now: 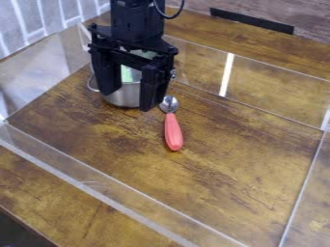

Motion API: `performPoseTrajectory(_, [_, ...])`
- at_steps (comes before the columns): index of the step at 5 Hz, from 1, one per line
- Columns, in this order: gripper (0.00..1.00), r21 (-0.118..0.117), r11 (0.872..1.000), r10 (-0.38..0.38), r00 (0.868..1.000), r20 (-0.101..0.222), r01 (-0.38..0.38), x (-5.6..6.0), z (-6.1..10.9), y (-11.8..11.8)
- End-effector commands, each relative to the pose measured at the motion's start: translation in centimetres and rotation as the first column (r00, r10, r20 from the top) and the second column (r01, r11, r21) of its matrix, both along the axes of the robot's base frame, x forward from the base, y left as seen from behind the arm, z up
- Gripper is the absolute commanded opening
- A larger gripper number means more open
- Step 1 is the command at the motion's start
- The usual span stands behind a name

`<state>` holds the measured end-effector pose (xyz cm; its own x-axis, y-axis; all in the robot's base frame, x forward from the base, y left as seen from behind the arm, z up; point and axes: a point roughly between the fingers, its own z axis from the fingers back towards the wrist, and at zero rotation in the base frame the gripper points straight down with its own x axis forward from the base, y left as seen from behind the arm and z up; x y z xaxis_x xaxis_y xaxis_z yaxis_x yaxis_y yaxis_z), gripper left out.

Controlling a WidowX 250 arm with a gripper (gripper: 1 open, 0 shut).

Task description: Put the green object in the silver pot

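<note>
The silver pot [125, 95] stands on the wooden table at the back left, and only its lower wall and part of its rim show. My black gripper [129, 75] hangs straight down over the pot's mouth and hides most of it. A small light green patch, the green object [126, 72], shows between the fingers just above the rim. The fingers are open, not closed on it.
A spoon with a metal bowl and a red handle [172, 129] lies on the table just right of the pot. Clear acrylic walls [230, 75] ring the work area. Wooden table surface [219, 174] stretches to the front and right.
</note>
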<state>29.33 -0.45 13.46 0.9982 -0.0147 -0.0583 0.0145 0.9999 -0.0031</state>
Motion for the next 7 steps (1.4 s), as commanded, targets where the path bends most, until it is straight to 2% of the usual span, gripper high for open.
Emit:
performPoseTrajectory(1, [1.00,0.010,1.000,-0.027,1.000,-0.009,0.027,0.3,0.1,-0.4])
performPoseTrajectory(2, [1.00,0.023,1.000,0.007,1.000,0.000,-0.007,0.8,-0.5,-0.4])
performPoseTrajectory(3, [1.00,0.034,0.999,0.010,1.000,-0.004,-0.010,1.3,-0.9,0.6])
performPoseTrajectory(4, [1.00,0.048,0.998,0.027,0.999,0.019,-0.027,2.4,-0.8,2.2])
performPoseTrajectory(5, [1.00,0.060,0.998,0.034,0.999,0.029,-0.036,3.1,-0.9,3.4])
performPoseTrajectory(6, [1.00,0.067,0.997,0.031,0.999,0.028,-0.033,2.8,-1.1,4.6])
performPoseTrajectory(7, [1.00,0.071,0.997,0.029,0.998,0.047,-0.032,3.0,-1.1,6.0])
